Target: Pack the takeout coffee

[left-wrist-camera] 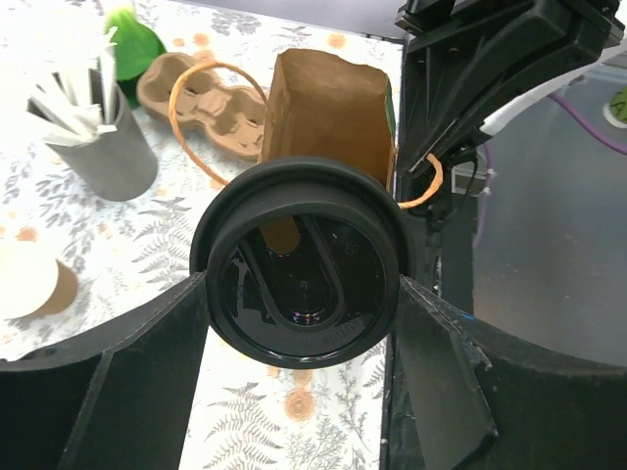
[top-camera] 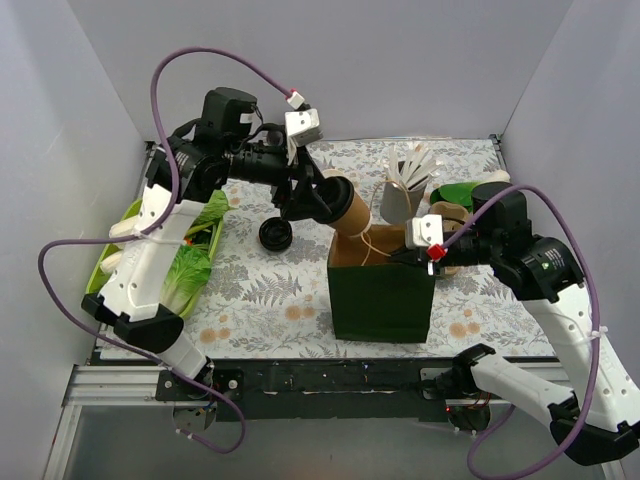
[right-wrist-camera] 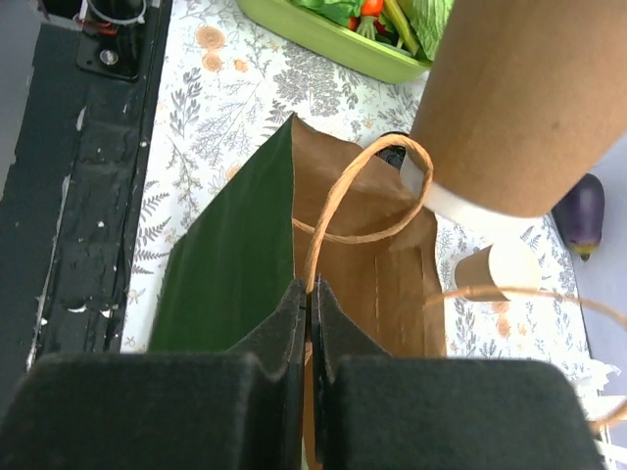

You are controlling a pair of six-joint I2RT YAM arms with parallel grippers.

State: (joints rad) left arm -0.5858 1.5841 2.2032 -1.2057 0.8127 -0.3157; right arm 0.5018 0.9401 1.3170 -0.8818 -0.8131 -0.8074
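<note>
My left gripper [top-camera: 322, 200] is shut on the takeout coffee [top-camera: 345, 208], a tan cup with a black lid, and holds it tilted over the open top of the green bag [top-camera: 380, 295]. In the left wrist view the black lid [left-wrist-camera: 304, 264] sits between my fingers, with the bag's brown inside [left-wrist-camera: 328, 108] beyond it. My right gripper [top-camera: 412, 255] is shut on the bag's tan paper handle [right-wrist-camera: 338, 211] at the rim. The right wrist view shows that gripper [right-wrist-camera: 310, 294], the bag's green wall [right-wrist-camera: 235, 255] and the cup's bottom [right-wrist-camera: 529, 98] above the opening.
A green tray of vegetables [top-camera: 120, 250] lies at the left. A stack of loose black lids [top-camera: 275, 235] stands left of the bag. Behind the bag are a grey holder of white sticks [top-camera: 405, 190], a cardboard cup carrier [top-camera: 450, 215] and a lidless tan cup [left-wrist-camera: 29, 279].
</note>
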